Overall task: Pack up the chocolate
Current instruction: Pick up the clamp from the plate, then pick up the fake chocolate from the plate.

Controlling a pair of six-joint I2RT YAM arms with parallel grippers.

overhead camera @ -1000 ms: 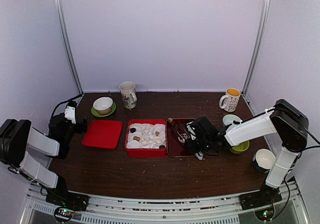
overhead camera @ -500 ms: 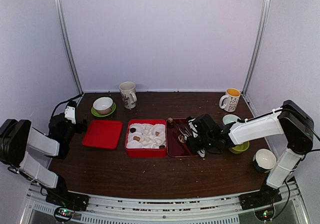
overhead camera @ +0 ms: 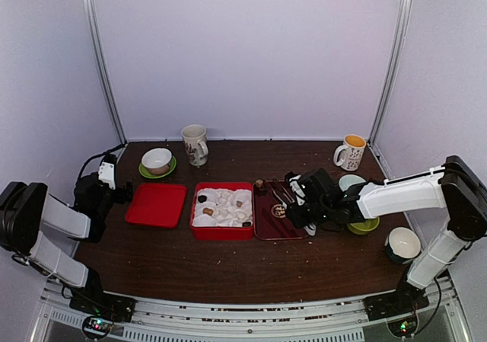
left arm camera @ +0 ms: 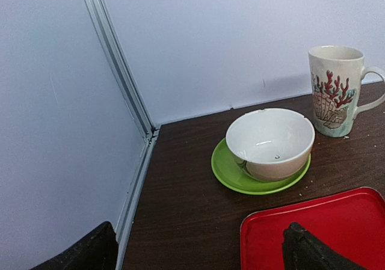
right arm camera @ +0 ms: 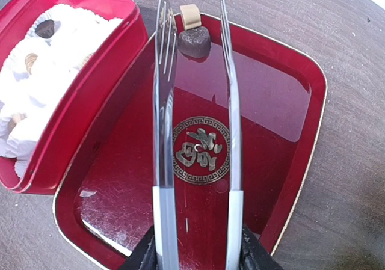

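Observation:
My right gripper [right arm camera: 197, 255] is shut on the handles of metal tongs [right arm camera: 165, 101], whose two arms stand apart over a dark red tray [right arm camera: 289, 119]. Just beyond the tong tips, in the tray's far corner, lie a dark chocolate [right arm camera: 193, 41] and a tan piece [right arm camera: 190, 15]. To the left stands the red box [right arm camera: 90, 101], with several small chocolates in its white insert [right arm camera: 66, 35], among them a dark one [right arm camera: 46, 28]. My left gripper [left arm camera: 198, 252] is open at the table's left side, one finger over the flat red lid [left arm camera: 337, 222].
A white bowl on a green saucer [left arm camera: 269, 141] and a patterned mug [left arm camera: 334, 89] stand behind the lid. At the right are an orange-filled mug [overhead camera: 351, 151], a pale bowl [overhead camera: 351, 182], a green bowl [overhead camera: 364, 225] and a white cup [overhead camera: 402, 243].
The right arm's elbow has swung out to the right and the wrist has shifted a little toward the back, bringing the tongs along the tray. The left arm has not moved.

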